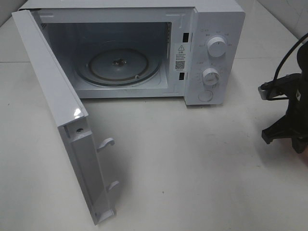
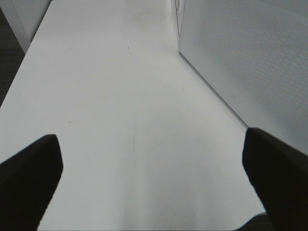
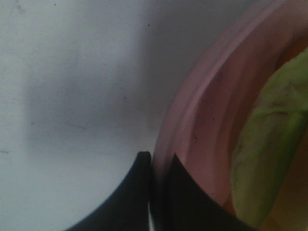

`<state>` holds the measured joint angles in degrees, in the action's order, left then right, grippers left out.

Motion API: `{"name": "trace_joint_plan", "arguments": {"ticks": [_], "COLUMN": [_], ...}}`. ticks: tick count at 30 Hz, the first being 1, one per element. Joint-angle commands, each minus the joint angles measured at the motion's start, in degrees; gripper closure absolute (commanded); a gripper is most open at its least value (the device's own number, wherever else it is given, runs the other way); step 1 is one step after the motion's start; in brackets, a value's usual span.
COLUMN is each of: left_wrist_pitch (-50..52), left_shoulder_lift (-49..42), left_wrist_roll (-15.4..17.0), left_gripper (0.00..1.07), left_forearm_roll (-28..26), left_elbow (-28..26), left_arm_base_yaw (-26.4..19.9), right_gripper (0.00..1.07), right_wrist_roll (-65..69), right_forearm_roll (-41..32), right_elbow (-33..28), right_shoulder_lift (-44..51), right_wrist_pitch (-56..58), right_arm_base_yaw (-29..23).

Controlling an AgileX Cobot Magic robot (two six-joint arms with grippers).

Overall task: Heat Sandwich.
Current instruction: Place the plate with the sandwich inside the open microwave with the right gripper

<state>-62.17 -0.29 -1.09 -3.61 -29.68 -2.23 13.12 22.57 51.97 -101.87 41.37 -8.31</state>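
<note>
Noted white box microwave [image 1: 211, 53] with hinged door [image 1: 53, 96] swung wide and round glass turntable [image 1: 118, 67] bare. Not yet loaded, shut or started. Located lettuce-layered sandwich [image 3: 269, 144] on pink round plate [image 3: 192, 110], mostly outside overhead view. Found right gripper [image 3: 156, 163] pinched on plate rim; left gripper [image 2: 151, 144] spread wide, holding nothing. Cannot tell sandwich heading or long axis: only green edge visible.

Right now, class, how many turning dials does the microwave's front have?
2: the upper dial sits high on the microwave's right-hand panel, and the lower dial is directly below it. None seem hidden.
</note>
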Motion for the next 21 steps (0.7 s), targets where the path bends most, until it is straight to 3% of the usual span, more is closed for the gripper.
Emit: {"name": "trace_joint_plan", "arguments": {"ticks": [1,21], "left_wrist_pitch": [0.7,0.7], "left_shoulder_lift": [-1.3,-1.3], "left_wrist_roll": [0.2,0.2], "left_gripper": [0.10,0.10], "left_forearm_roll": [0.2,0.2], "left_elbow": [0.1,0.1], "left_arm_base_yaw": [-0.1,-0.1], "right_gripper": [1.07,1.07], "right_wrist_roll": [0.5,2.2], "right_forearm_roll": [1.0,0.7], "right_elbow": [-0.3,-8.3], "right_shoulder_lift": [1.1,12.7], "right_wrist_pitch": [2.8,5.3], "right_arm_base_yaw": [-0.6,-10.3]}}
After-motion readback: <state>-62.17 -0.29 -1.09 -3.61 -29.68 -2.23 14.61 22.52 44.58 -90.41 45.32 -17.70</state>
